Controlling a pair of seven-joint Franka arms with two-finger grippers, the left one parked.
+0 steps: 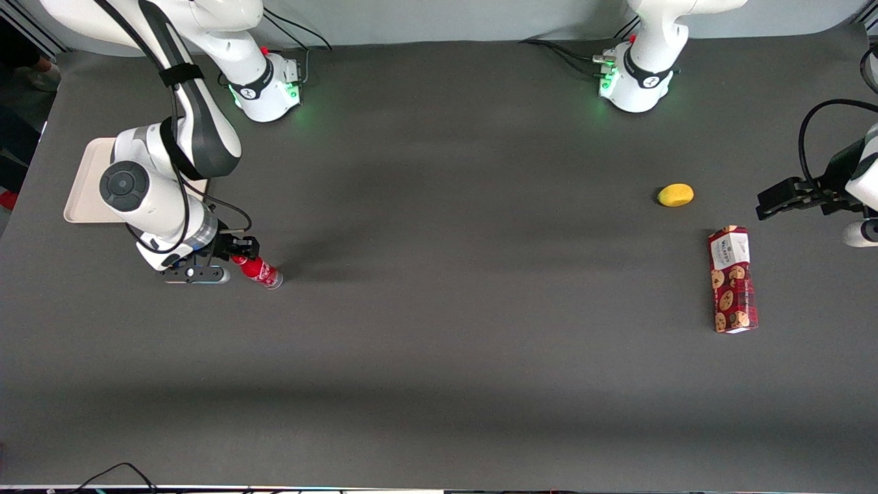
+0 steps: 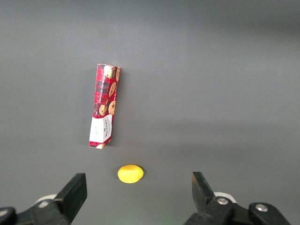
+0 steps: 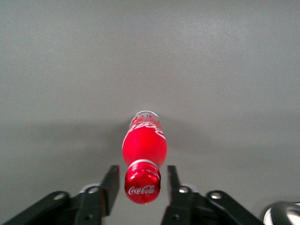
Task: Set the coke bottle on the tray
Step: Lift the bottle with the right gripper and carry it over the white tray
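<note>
Straddling the coke bottle (image 3: 144, 145) cap, the gripper (image 3: 140, 183) jaws stand unclenched near the tray (image 1: 81, 199).

The coke bottle (image 3: 144, 145) bears white "Coca-Cola" script on its red cap and side.

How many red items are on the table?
2: the coke bottle, between the gripper jaws near the tray; the cookie box toward the parked arm's end, by the lemon.
</note>
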